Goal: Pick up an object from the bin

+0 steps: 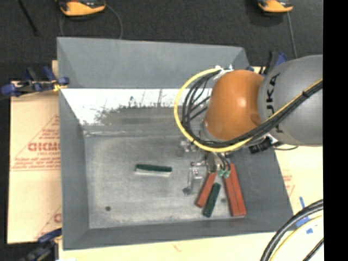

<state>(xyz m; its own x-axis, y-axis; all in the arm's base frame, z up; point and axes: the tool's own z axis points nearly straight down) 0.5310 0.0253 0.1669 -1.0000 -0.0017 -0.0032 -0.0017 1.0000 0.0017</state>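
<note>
**Desk:** Grey metal bin (152, 69), seen from above. What lies closest to its near edge?

**Photographer:** Three slim things are bunched by the near right corner. A dark green pen (212, 200) lies slantwise, and its lower end comes closest to the near edge. The left red-orange stick (206, 190) touches it on the left and slants the same way. The right red-orange stick (235, 192) lies just beside them, almost square to that edge. The two sticks fan apart toward the near edge and draw together at their far ends. A small dark speck (107, 208) sits toward the near left corner.

**Desk:** And the claw?

**Photographer:** The gripper (202, 172) hangs over the far ends of the bunch, where the three converge, right of the floor's middle. I cannot tell whether the claw is spread, pressed together or pinching anything, because the wrist covers it. What shows of the pen and sticks lies flat on the floor.

**Desk:** Farther in?

**Photographer:** A flat dark green bar (153, 169) lies alone near the floor's middle, parallel to the near edge. It is left of the gripper and well apart from the bunch. Beyond the gripper, the orange cover (234, 105) on the wrist is ringed by a yellow cable (182, 99) and dark leads. The grey arm (296, 99) crosses the bin's right edge near the far right corner. The far wall behind is pale and scuffed.
</note>
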